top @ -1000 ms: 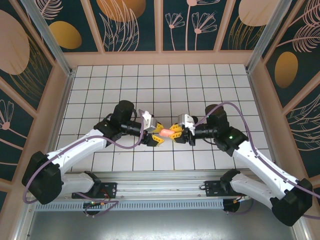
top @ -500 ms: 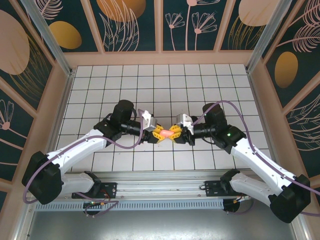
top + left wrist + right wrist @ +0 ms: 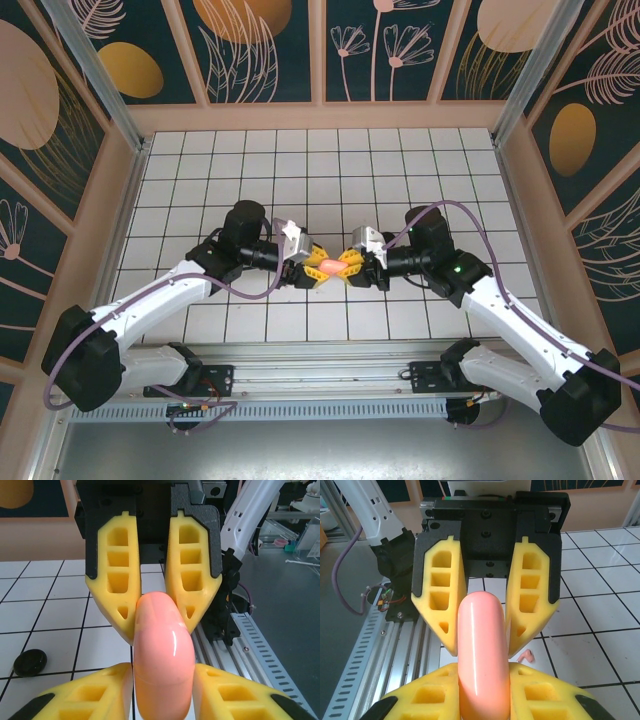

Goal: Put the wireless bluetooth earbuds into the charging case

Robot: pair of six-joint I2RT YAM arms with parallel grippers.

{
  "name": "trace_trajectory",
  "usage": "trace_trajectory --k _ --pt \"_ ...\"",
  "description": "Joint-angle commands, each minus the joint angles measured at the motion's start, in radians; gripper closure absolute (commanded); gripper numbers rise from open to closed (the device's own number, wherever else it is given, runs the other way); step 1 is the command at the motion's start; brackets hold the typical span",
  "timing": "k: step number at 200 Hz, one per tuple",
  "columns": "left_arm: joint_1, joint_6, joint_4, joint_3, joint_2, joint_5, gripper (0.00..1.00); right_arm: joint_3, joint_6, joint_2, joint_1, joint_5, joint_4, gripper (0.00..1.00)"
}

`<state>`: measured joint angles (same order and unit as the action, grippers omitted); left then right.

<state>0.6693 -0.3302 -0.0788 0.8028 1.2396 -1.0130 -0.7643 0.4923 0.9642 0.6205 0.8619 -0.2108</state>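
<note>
Above the tabletop (image 3: pixel 400 160), 6 o'clock of centre: pink charging case (image 3: pixel 329 266), held aloft.
Left fingers (image 3: pixel 314 270): closing on its 9 o'clock end.
Right fingers (image 3: pixel 346 266): clamped on its 3 o'clock end.
Earbud (image 3: pixel 526 656): pink, on tabletop, 10 o'clock of case.

Left arm (image 3: pixel 160 290) and right arm (image 3: pixel 500 312) reach inward, opposing jaws around one pink case (image 3: pixel 329 266).
</note>
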Motion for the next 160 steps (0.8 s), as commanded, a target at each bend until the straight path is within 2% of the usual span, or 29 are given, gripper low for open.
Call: trace_trajectory --k 1,19,45,54,71,82,160 --pt "0.003 0.028 -0.044 -0.010 -0.022 -0.024 0.67 -0.030 0.000 -0.001 -0.005 0.008 0.011 0.83" --pt "0.002 0.032 -0.047 -0.010 -0.021 -0.024 0.70 -0.030 0.004 0.001 -0.006 0.008 0.008 0.83" --pt "0.003 0.025 -0.033 -0.009 -0.017 -0.009 0.79 -0.029 0.004 0.000 -0.006 0.003 0.015 0.82" --pt "0.003 0.019 -0.025 -0.010 -0.016 -0.009 0.80 -0.028 -0.007 -0.002 -0.007 -0.002 0.022 0.79" --pt "0.004 0.009 -0.014 -0.011 -0.018 -0.009 0.80 -0.024 -0.031 -0.004 -0.010 -0.017 0.039 0.66" --pt "0.004 -0.002 -0.003 -0.010 -0.021 -0.008 0.80 -0.022 -0.045 -0.007 -0.017 -0.025 0.050 0.64" --pt "0.003 -0.035 0.028 -0.015 -0.025 -0.003 0.81 0.014 -0.102 -0.037 -0.067 -0.041 0.117 0.63"
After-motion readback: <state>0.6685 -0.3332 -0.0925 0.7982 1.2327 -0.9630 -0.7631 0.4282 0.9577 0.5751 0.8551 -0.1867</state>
